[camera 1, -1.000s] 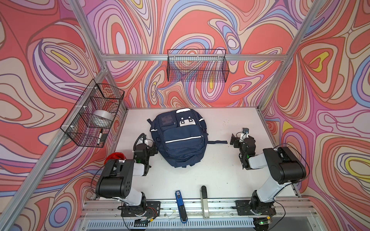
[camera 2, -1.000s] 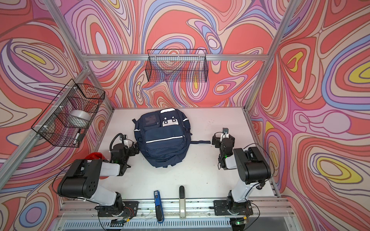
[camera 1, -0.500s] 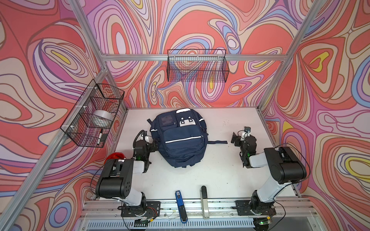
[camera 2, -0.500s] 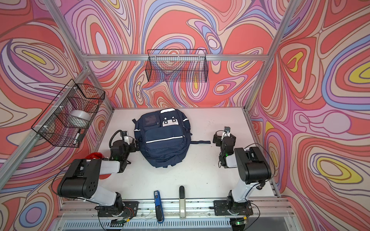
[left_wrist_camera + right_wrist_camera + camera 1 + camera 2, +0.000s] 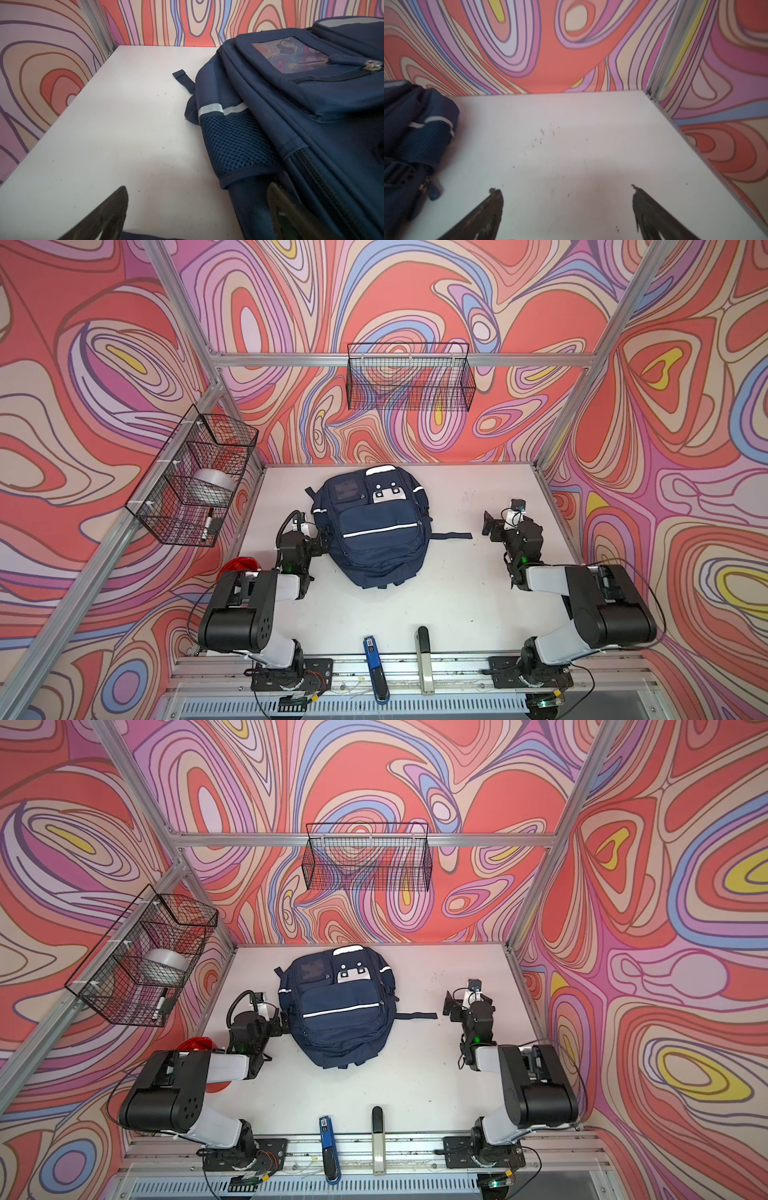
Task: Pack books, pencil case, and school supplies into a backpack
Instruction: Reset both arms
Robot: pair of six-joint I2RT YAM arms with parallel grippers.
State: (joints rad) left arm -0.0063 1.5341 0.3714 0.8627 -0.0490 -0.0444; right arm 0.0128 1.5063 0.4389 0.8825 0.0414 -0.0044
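"How far along?"

"Nearly done, I'd say. The backpack (image 5: 374, 531) lies mid-tabletop (image 5: 457, 593) and looks zipped. No books, case or supplies are in sight. The left claw (image 5: 321, 540) gapes at its nine o'clock, and the right claw (image 5: 490, 527) gapes empty at three."

"Next?"

"Check the zips. The side basket (image 5: 166, 526) holds tape (image 5: 214, 485) and a marker (image 5: 208, 524)."

The black-and-white left arm (image 5: 249, 597) stands on its base at the near edge of the white desk (image 5: 449, 593). It folds at the elbow and stretches low towards the far edge, close to the desk's left edge. The left gripper (image 5: 316, 542), black with two flat fingers, sits low with its jaws spread wide, as the left wrist view (image 5: 197, 187) shows. The matching right arm (image 5: 582, 597) mirrors it along the right edge. The right gripper (image 5: 496, 529) hangs just above the desk and faces the far right corner, its jaws equally wide (image 5: 564, 188).
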